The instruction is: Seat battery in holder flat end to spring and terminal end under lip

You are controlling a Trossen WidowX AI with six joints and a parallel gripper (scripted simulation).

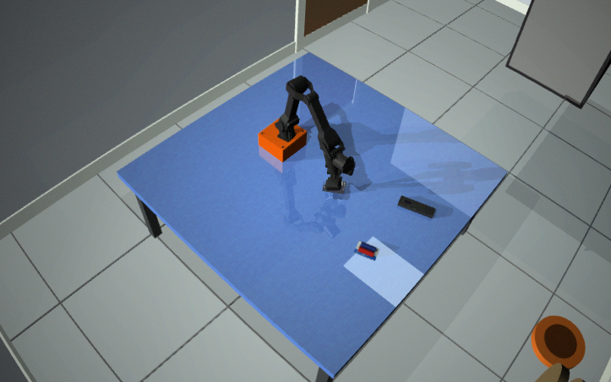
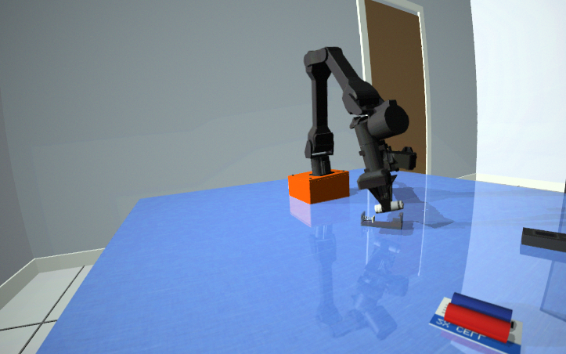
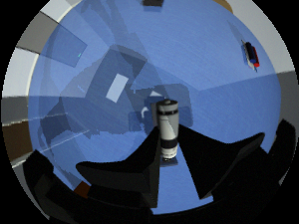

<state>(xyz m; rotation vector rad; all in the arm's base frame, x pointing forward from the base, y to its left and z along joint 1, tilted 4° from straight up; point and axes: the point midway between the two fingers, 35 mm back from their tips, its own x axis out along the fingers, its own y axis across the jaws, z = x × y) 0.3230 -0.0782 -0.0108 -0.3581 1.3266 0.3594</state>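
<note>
My gripper (image 1: 334,188) (image 2: 387,208) (image 3: 166,128) is shut on the white battery (image 2: 380,208) (image 3: 167,120), around its middle. In the exterior view the battery hangs just above the dark holder (image 2: 385,225), slightly tilted, its left end lower. The metal spring (image 2: 368,218) is at the holder's left end; an upright end wall stands at its right. A small terminal nub shows at the battery's upper end in the wrist view. The gripper and battery hide most of the holder in the wrist view, and the gripper covers much of it in the top view.
A black bar-shaped object (image 1: 416,206) (image 2: 557,241) lies to the right of the holder. A card with a red and a blue cell (image 1: 367,249) (image 2: 478,320) (image 3: 251,55) lies nearer the table's front right. The orange base block (image 1: 282,140) (image 2: 319,187) stands behind.
</note>
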